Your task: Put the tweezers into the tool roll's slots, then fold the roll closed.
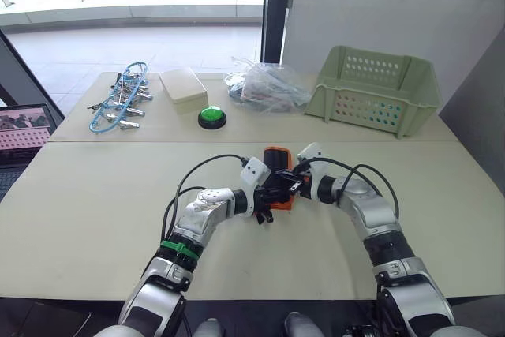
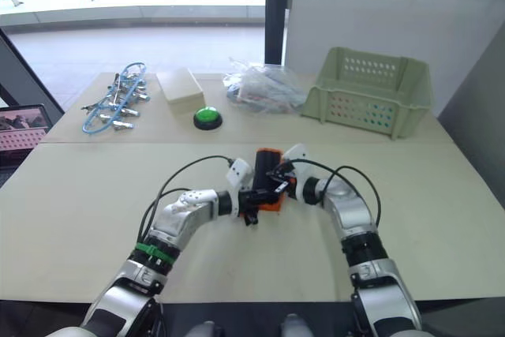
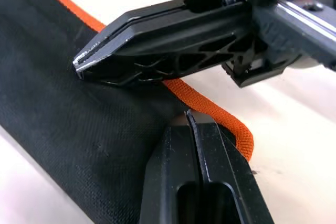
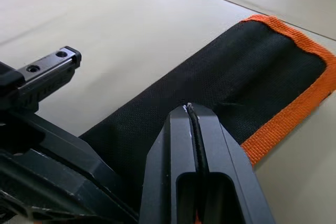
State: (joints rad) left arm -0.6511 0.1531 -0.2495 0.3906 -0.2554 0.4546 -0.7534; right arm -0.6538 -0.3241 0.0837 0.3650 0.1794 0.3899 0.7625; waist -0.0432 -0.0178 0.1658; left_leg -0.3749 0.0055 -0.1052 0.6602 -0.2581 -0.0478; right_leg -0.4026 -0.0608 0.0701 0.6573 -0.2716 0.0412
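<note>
The left pincer [image 1: 264,212] sits nearest, at about 6 o'clock of the tool roll [image 1: 278,165], its 2 black fingers pressed together on the roll's near edge; in the left wrist view they meet tip to tip over the black fabric [image 3: 79,129], just beside the orange edging [image 3: 210,114]. The right pincer [image 1: 293,185] comes in from 3 o'clock, and its fingers [image 4: 197,145] are likewise closed, pinching what looks like a thin dark strip of the roll between them, though what exactly it is cannot be told. The 2 pincers are almost touching.

The roll lies folded on the counter [image 1: 95,195], roughly mid-counter, black outside with its orange-edged end [image 4: 294,35] pointing toward 12 o'clock. Its slots and any tweezers are hidden inside.

Farther off: a green button [image 1: 211,117] at 11 o'clock of the roll, a beige box [image 1: 183,89] beyond it, blue cables with silver clips [image 1: 120,100] at 10 o'clock, a clear plastic bag [image 1: 268,86] at 12 o'clock, and a green basket [image 1: 375,88] at 1 o'clock.
</note>
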